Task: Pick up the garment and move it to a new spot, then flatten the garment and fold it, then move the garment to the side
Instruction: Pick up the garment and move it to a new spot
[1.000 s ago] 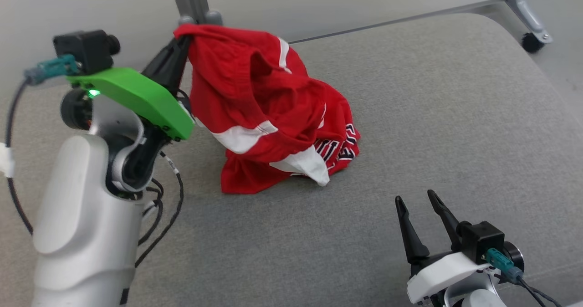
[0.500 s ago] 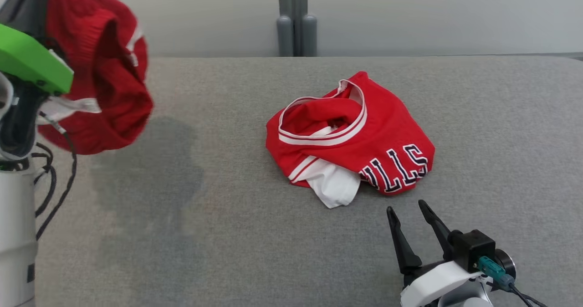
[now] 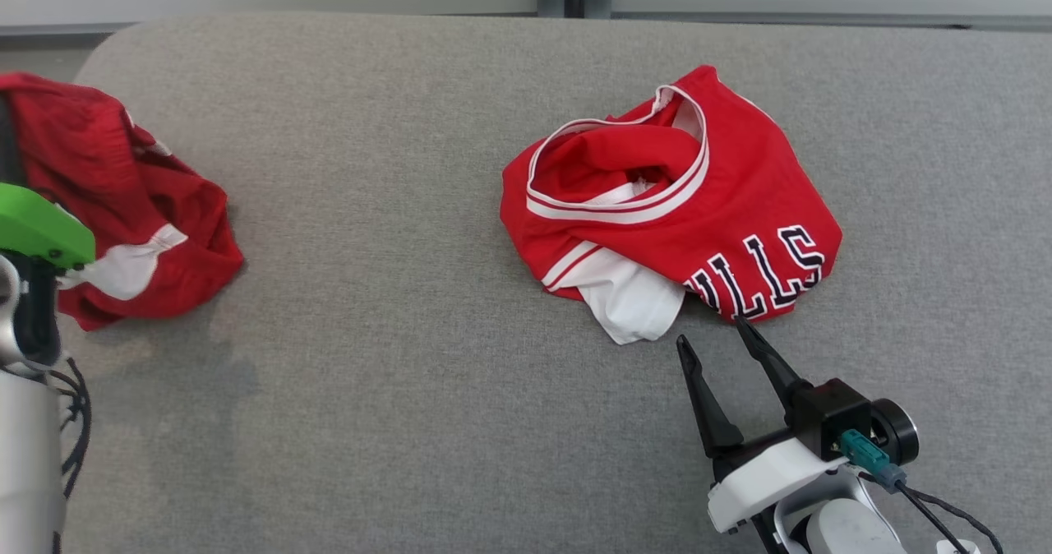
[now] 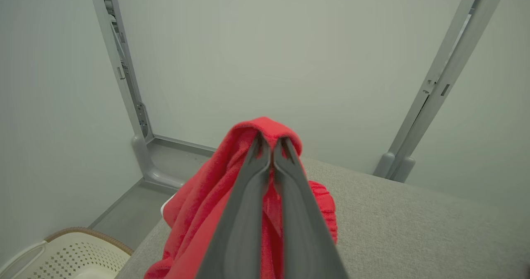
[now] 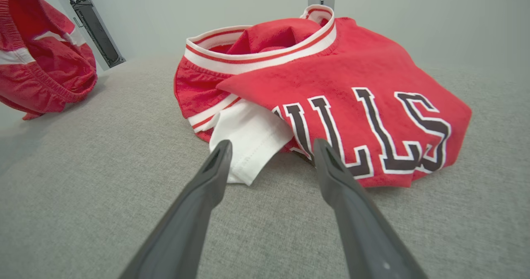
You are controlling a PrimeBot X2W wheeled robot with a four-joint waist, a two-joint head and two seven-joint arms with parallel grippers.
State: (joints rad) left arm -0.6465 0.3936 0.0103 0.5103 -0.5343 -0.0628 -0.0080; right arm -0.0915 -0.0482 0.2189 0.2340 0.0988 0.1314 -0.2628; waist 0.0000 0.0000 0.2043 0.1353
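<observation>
Head view, from where I stand: a grey cloth-covered tabletop [image 3: 394, 291] with two red pieces of clothing on it, well apart. The one in hand is the red garment [image 3: 123, 200] at the far left edge of the frame, bunched, with a white patch showing. Its lower folds look to rest on the tabletop while its top end is pinched up.

The left wrist view shows that grip plainly. The left pincer [image 4: 271, 142] has its two fingers pressed together, with a fold of the garment draped over the tips and the rest hanging down and to the lower left of that frame. A pale basket [image 4: 70, 254] sits in the corner below, off the tabletop.

The right pincer [image 3: 709, 332] is at the lower right of the head view, fingers spread apart and holding nothing. Its tips point up the frame at a red jersey [image 3: 740, 200] with dark letters, just short of the jersey's near hem and beside a white flap [image 3: 629, 303].

My reading is that the move to a new spot is nearly finished and flattening comes next. That turns on one fact: the garment lies far to the left of the right pincer, across open tabletop, and only the left arm is on it. The garment is a heap with no clear long axis yet.
</observation>
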